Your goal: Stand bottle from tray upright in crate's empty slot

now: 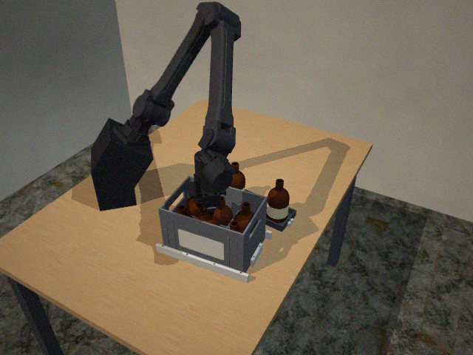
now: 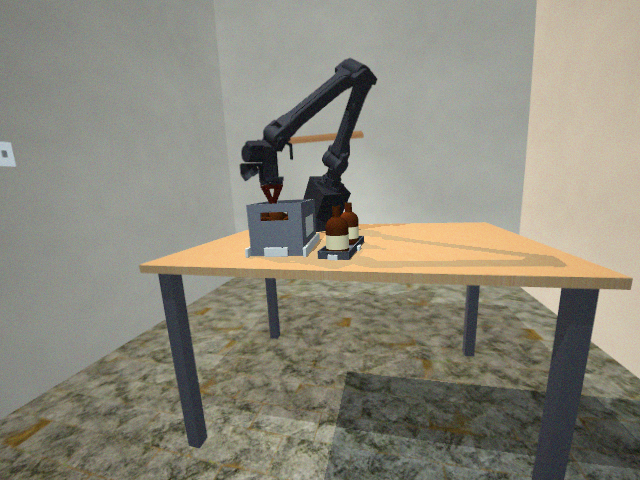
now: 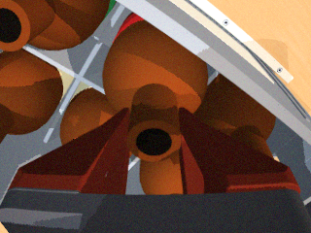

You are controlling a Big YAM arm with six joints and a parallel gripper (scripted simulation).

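Arm base (image 1: 114, 175) (image 2: 330, 193): by the left edge of the table as the top view shows it, a post that lets the arm reach over the crate walls from above.
Crate (image 1: 168, 225) (image 2: 268, 237) (image 3: 194, 46): upright, nearer the right edge than the left; its dividers keep each bottle to a separate cell.
White strips (image 1: 202, 262) (image 2: 275, 251) (image 3: 243, 36): low, along the foot of the crate, probably there to check sliding, since the crate is loose.
Held bottle (image 1: 206, 217) (image 2: 273, 215) (image 3: 153, 63): down among the others inside the crate, mouth up; its base is hidden, so full seating cannot be told.
Claw (image 1: 209, 208) (image 2: 272, 201) (image 3: 154, 117): partly closed, fingers on either side of the held bottle's neck – the narrow grip should leave the wide body free to enter the cell.
Crate bottles (image 1: 223, 214) (image 3: 29, 92): packed around the held one; a crooked descent could catch their shoulders.
Tray bottles (image 1: 236, 179) (image 1: 278, 202) (image 2: 337, 229) (image 2: 352, 222): two, upright, labels showing, spare to this task.
Tray (image 1: 282, 227) (image 2: 323, 254): beside the crate, towards the right edge, presumably for a short carry.
Next: confirm the base is down – then spread the fingers and rise straight.
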